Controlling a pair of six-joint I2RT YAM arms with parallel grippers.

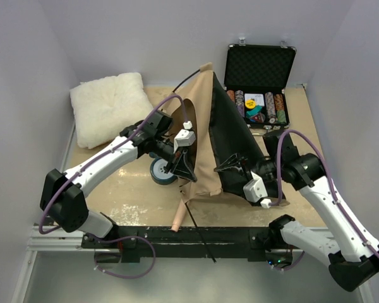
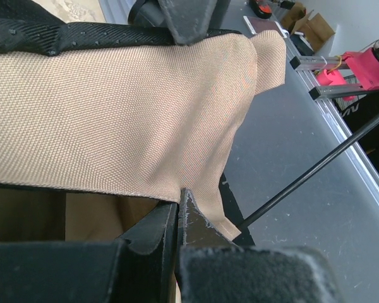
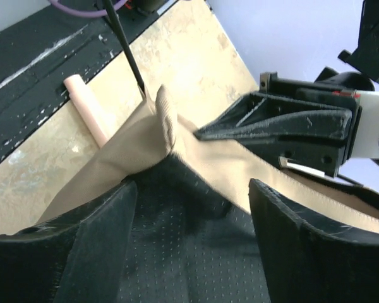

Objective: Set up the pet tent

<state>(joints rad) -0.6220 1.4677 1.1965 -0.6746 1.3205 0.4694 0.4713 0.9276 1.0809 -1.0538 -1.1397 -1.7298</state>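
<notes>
At table centre, the left gripper (image 1: 182,169) pinches the pet tent (image 1: 205,136) at 8 o'clock — likely propping it upright — the right gripper (image 1: 231,166) (fingers spread) at 4 o'clock.

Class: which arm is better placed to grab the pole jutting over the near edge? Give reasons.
Probably right: the right gripper is open, while the left gripper is clamped on the pet tent's fabric.

Soft, even light, probably from overhead, fills the top view, with faint short shadows under the arms (image 1: 107,164). Up close, the left gripper (image 2: 179,211) is dark, while the weave of the pet tent (image 2: 114,113) is sharp. The right gripper (image 3: 192,189) sits dim and slightly soft; the wall (image 3: 290,31) behind glows bright.
</notes>
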